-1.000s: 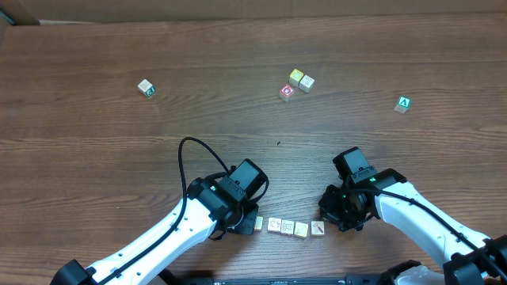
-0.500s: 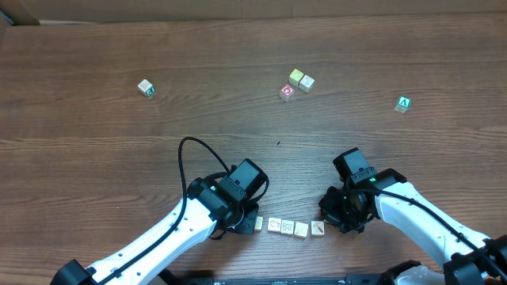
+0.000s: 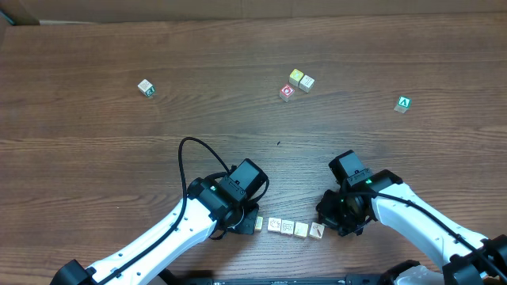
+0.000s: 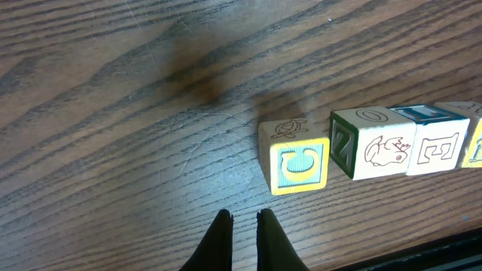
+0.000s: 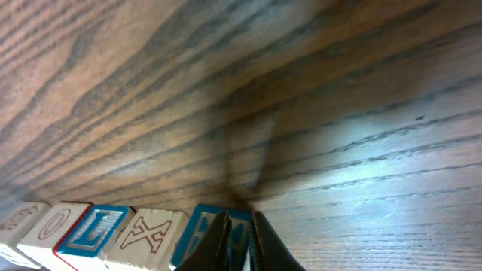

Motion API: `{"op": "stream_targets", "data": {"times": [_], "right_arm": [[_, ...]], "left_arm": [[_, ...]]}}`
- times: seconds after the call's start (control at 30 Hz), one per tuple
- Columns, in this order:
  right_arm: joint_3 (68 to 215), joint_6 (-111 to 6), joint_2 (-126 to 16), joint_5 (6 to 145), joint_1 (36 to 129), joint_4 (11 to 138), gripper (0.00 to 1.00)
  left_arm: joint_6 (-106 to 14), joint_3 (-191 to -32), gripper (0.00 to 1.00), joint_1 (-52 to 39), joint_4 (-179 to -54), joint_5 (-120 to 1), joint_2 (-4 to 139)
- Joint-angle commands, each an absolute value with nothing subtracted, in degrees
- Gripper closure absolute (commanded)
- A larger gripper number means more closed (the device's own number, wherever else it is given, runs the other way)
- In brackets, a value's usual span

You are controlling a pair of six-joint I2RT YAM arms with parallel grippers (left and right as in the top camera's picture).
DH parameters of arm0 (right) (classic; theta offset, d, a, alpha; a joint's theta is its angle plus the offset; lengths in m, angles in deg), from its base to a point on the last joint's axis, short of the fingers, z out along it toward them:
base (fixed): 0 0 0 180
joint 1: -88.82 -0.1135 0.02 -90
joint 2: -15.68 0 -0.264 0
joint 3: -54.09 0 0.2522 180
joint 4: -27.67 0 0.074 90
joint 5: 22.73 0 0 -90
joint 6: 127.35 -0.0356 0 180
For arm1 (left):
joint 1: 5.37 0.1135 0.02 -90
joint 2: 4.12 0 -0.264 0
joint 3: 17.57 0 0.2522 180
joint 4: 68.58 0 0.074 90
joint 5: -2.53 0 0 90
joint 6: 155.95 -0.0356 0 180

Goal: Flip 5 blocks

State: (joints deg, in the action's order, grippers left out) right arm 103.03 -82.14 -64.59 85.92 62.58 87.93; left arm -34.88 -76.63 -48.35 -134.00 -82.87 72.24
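Five blocks (image 3: 288,227) in a row at lower centre — left gripper (image 4: 243,218) clenched empty beside them, right gripper (image 5: 239,218) clenched, tips at the end block (image 3: 316,230).

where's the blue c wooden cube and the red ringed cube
pale wooden cube with blue c (image 4: 300,166), left wrist view, lettered face
wooden cube with red ringed face (image 3: 287,93), overhead view, top face

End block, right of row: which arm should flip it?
Right. The right tool, shut, has its tips at that end block. The left tool, shut, sits at the opposite end, apart from the nearest block there.
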Motion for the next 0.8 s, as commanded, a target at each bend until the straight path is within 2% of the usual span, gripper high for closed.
{"op": "stream_targets", "data": {"times": [0.0,0.5,0.77], "right_arm": [[102.7,-82.7,-64.8,85.5,61.1,87.8,0.89],[103.5,-83.5,-64.7,83.0,61.4,85.5,0.91],[110.9,-85.5,-61.8,73.0,64.4,101.3,0.94]], "left_arm": [[-36.2,-76.1,0.94,-48.0,-133.9,-81.9,71.7],[-36.2,-76.1,0.94,-48.0,-133.9,-81.9,71.7],[-36.4,-76.1,0.94,-48.0,-133.8,-82.1,71.7]]}}
